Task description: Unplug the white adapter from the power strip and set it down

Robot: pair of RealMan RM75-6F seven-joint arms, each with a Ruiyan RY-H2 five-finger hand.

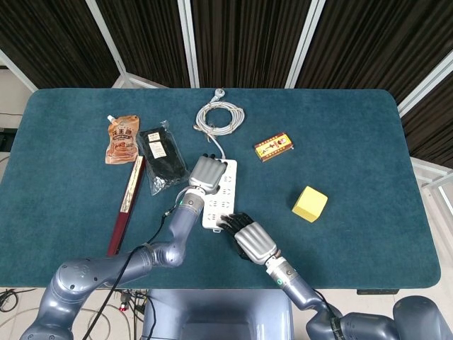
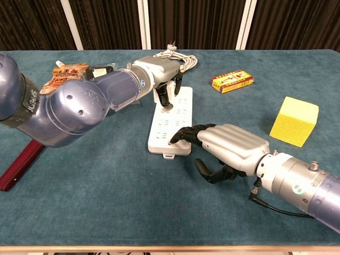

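The white power strip [image 1: 225, 193] [image 2: 174, 119] lies lengthwise at the table's middle. The white adapter [image 2: 158, 96] stands in its far left corner, mostly hidden. My left hand [image 1: 207, 173] [image 2: 161, 73] reaches down over that corner, and its dark fingers [image 2: 166, 99] curl around the adapter. In the head view the hand covers the adapter completely. My right hand [image 1: 252, 239] [image 2: 229, 145] lies palm down at the strip's near end. Its fingertips [image 2: 178, 136] press on the strip, and the thumb curls underneath, holding nothing.
A coiled white cable [image 1: 220, 117] [image 2: 179, 61] runs from the strip's far end. An orange box [image 1: 274, 146] [image 2: 232, 81] and a yellow cube [image 1: 310, 204] [image 2: 294, 120] lie to the right. An orange pouch [image 1: 122, 139], a black packet [image 1: 161, 157] and a long dark-red box [image 1: 127, 202] lie to the left.
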